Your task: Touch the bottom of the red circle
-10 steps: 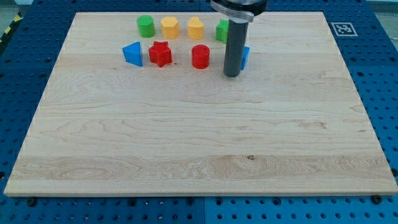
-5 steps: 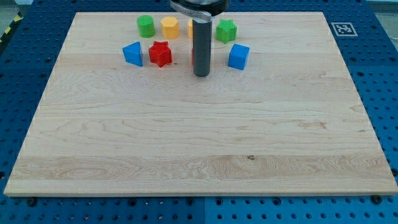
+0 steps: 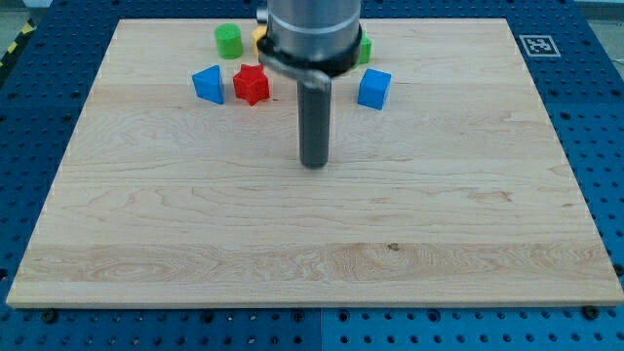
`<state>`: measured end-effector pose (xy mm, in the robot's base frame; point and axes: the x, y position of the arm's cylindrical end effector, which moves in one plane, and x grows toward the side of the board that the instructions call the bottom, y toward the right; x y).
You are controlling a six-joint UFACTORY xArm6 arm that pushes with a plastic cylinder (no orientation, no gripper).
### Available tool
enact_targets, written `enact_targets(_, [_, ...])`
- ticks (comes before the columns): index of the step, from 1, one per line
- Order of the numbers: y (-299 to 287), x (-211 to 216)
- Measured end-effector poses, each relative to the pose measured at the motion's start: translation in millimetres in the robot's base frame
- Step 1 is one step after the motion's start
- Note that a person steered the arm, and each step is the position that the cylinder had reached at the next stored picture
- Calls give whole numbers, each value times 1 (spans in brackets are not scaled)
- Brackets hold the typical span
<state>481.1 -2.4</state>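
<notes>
Red circle is hidden behind our rod now. Our tip has slid toward the view's bottom, onto bare counter, below the red star.

Near the board's far edge the arm's body, itself cut off by the view's top, hides the red circle wholly and leaves just slivers of 1 yellow block and 1 green block, shapes unreadable.

No readable text or numbers appear. One black-and-white fiducial marker sits at the counter top-right corner.
</notes>
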Motion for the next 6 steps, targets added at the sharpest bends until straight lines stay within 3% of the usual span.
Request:
enact_targets(2, [0,6])
enact_targets(4, [0,-95])
enact_targets(6, [0,-97])
